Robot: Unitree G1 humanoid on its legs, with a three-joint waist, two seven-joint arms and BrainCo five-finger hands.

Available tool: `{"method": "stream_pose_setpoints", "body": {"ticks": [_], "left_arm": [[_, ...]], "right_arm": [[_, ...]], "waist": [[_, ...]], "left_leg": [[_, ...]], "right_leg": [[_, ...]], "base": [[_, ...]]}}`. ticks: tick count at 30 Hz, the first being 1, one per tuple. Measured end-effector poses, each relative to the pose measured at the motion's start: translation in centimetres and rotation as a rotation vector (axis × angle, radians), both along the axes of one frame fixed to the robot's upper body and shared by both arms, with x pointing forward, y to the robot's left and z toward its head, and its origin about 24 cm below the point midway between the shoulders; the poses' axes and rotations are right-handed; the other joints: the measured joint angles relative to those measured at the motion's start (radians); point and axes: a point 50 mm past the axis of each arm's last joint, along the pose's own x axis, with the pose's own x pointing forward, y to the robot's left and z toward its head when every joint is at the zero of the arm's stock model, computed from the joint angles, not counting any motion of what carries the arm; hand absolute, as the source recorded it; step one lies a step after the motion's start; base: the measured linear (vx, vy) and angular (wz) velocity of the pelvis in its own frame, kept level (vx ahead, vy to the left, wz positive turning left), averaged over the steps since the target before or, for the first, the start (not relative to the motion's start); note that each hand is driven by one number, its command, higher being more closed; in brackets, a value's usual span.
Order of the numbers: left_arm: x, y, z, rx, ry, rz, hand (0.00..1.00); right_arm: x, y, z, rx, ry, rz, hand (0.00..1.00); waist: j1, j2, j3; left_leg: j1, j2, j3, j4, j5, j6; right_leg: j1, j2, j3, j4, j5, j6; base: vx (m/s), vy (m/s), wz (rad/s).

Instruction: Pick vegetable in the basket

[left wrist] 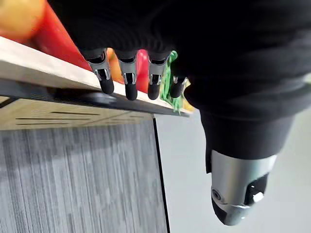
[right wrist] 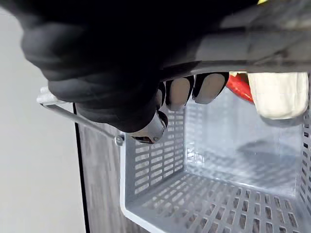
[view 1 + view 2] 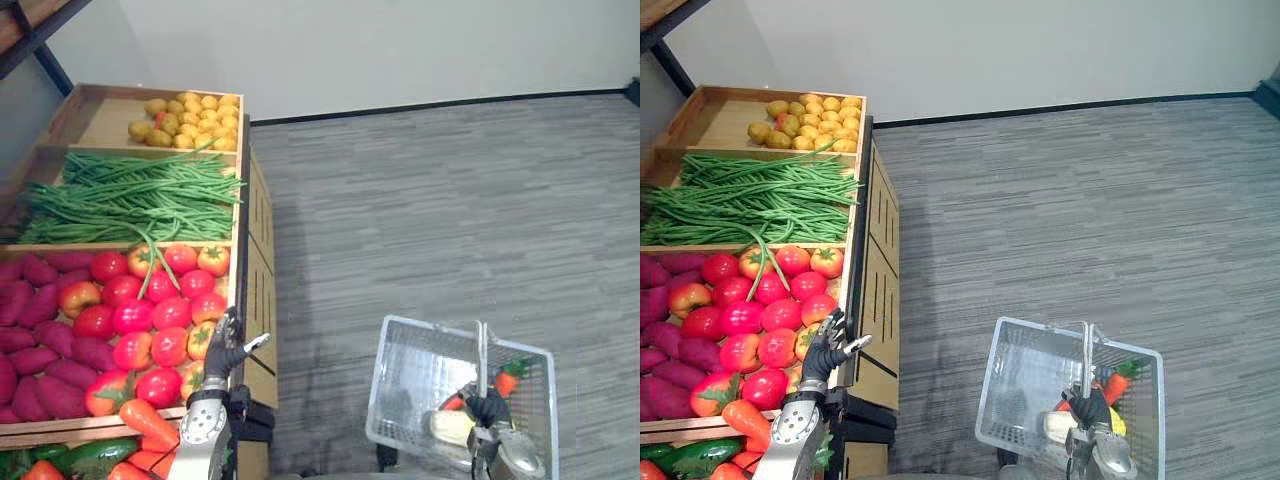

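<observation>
We find the plastic basket [image 3: 396,398] low at five o'clock in the head view. Our right hand [image 3: 488,408] is there, its fingers [image 2: 179,92] curled tight round the basket's handle [image 3: 481,350]. The handle's long axis runs from twelve to six. Inside the basket a carrot [image 3: 507,382] lies beside the handle on its three o'clock side, slanted, with its green top pointing to about one o'clock. A pale vegetable [image 3: 450,428] lies at the handle's seven o'clock, its length running from nine to three.

Our left hand [image 3: 225,350] is at seven o'clock, over the rim of the wooden stand [image 3: 252,290], beside the tomatoes [image 3: 160,312]. Its fingers [image 1: 127,85] are spread and nearly straight, holding nothing.

At the tomatoes' twelve o'clock lie green beans [image 3: 130,195].
</observation>
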Motion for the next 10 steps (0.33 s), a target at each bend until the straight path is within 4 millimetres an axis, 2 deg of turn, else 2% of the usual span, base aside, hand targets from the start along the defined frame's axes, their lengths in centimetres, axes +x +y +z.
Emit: {"method": "stream_pose_setpoints", "body": {"ticks": [10], "left_arm": [[-1.6,1.1,-1.9,-0.015,0.093,0.047,0.00]], "right_arm": [[-0.2,-0.1,-0.6,-0.014,0.036,0.002,1.00]], "waist": [[-0.002,-0.010,-0.009]], "left_leg": [[0.001,-0.004,-0.022,-0.001,0.004,0.004]], "right_leg": [[0.011,0.000,-0.028,-0.003,0.000,0.000]], "base": [[0.00,0.004,0.07]]}}
